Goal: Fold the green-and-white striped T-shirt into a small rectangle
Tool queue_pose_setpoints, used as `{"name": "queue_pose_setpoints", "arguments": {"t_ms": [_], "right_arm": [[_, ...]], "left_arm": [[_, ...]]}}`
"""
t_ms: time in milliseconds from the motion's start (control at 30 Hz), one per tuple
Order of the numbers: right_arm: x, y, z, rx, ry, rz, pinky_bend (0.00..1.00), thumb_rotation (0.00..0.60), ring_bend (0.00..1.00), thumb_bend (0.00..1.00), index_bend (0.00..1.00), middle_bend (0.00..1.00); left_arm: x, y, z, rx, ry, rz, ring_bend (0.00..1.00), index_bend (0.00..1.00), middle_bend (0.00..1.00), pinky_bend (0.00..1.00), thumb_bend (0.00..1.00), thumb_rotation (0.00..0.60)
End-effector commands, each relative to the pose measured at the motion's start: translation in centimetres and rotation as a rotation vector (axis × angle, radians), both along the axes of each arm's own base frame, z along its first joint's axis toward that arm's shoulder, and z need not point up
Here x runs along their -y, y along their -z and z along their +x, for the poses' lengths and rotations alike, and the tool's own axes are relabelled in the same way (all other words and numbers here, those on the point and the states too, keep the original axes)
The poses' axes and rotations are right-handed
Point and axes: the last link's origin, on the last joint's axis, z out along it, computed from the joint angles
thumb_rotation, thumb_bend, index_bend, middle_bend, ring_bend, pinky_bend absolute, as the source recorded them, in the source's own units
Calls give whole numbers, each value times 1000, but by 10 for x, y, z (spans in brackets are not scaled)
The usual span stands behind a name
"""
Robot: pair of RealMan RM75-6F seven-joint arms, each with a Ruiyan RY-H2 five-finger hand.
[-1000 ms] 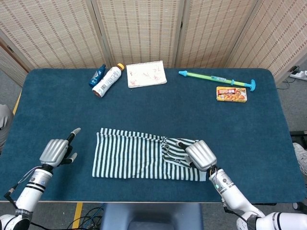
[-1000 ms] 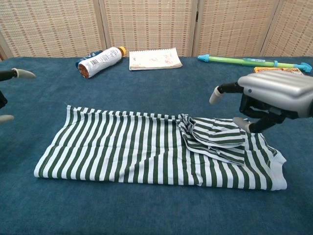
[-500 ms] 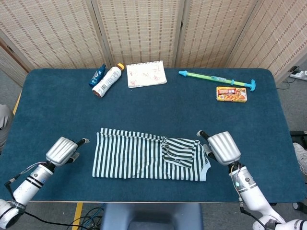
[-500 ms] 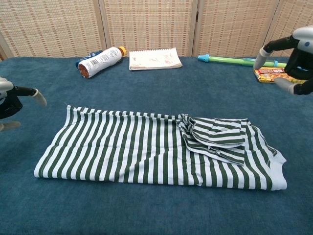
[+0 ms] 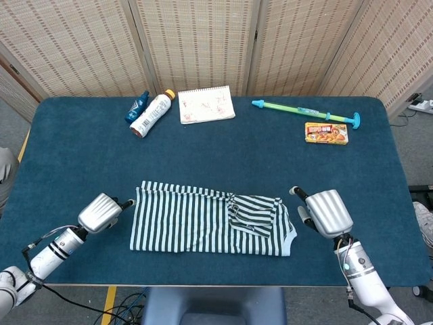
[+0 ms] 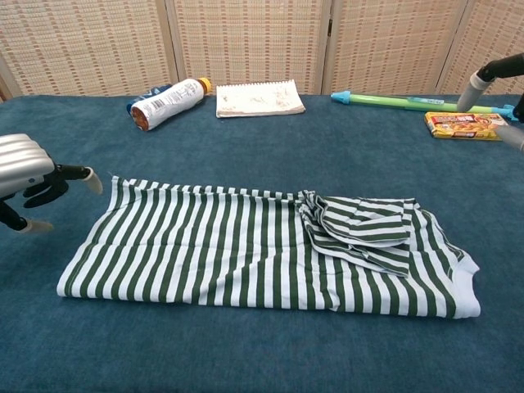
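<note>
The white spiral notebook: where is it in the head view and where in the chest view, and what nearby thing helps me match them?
Head view: the notebook lies at the far edge of the table, slightly left of centre.
Chest view: the notebook lies at the top, near the middle, in front of the screen.
Shared landmark: the white bottle lies just to its left in both views.

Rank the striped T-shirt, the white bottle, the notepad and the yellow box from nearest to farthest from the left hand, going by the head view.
From the left hand:
1. Striped T-shirt, just beside the hand at the table's near edge.
2. White bottle, lying at the far left.
3. Notepad, far edge, near the middle.
4. Yellow box, far right, across the table.
</note>
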Motion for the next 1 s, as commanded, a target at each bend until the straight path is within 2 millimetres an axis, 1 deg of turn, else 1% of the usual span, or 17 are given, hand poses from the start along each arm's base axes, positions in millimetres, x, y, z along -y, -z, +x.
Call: {"name": "queue_pose_setpoints", "arguments": {"t_ms": [33, 267, 567, 1000], "right_arm": [[-1, -1, -1, -1, 4, -3, 1000, 600, 1000, 494, 325, 942], [-2, -3, -2, 0, 17, -10, 1000, 600, 1000, 494, 325, 942], [-2, -4, -4, 7, 31, -11, 1000, 600, 1000, 494, 325, 942], [-1, -4, -8, 15, 45, -12, 1000, 600, 1000, 494, 327, 942]], "left_arm": [[-1, 13, 4, 25, 23, -2, 750, 339, 824, 913, 196, 600], [-7, 23, 2, 10, 17, 1, 751, 333, 824, 913, 196, 600], [-9, 33, 2, -4, 11, -5, 751, 333, 824, 913, 195, 600], [-13, 48, 12, 12, 8, -23, 751, 333, 824, 913, 196, 600]]}}
